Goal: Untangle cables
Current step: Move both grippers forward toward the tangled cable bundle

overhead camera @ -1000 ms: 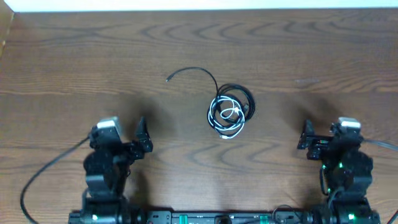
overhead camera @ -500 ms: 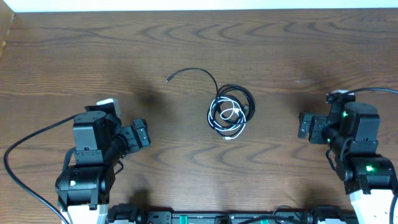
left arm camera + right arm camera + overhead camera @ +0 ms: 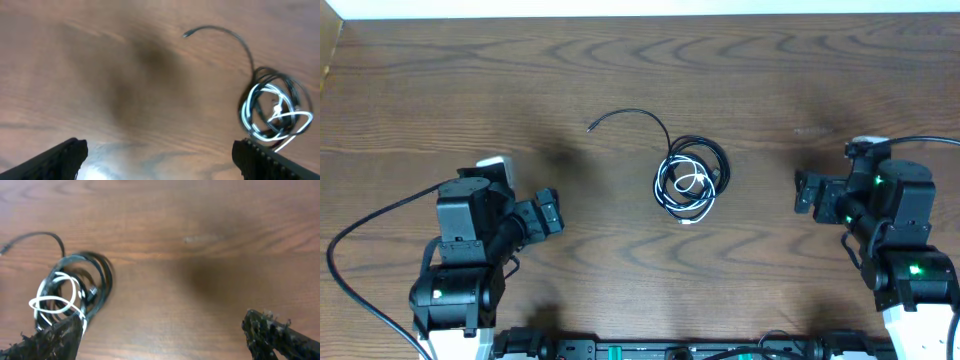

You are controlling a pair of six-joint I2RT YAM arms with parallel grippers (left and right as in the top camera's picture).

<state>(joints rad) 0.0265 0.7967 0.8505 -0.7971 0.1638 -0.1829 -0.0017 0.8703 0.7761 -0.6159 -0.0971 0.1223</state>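
The cables lie in one small tangled coil at the middle of the wooden table: black loops with a thinner white cable wound inside. One black tail arcs up and left to a plug end. My left gripper hovers open well to the left of the coil, holding nothing. To the right of the coil, my right gripper is also open and holds nothing. The left wrist view has the coil at right, above the open gripper. In the right wrist view the coil lies at left, partly behind the left finger of the open gripper.
A thick black wire loops from the left arm over the table's left front, and another leaves the right arm. The table's far edge meets a white wall. A faint pale mark shows on the wood.
Both arms have lifted out of their folded pose near the front edge. Over the last half second the right gripper edged left toward the coil. The cables have not moved.
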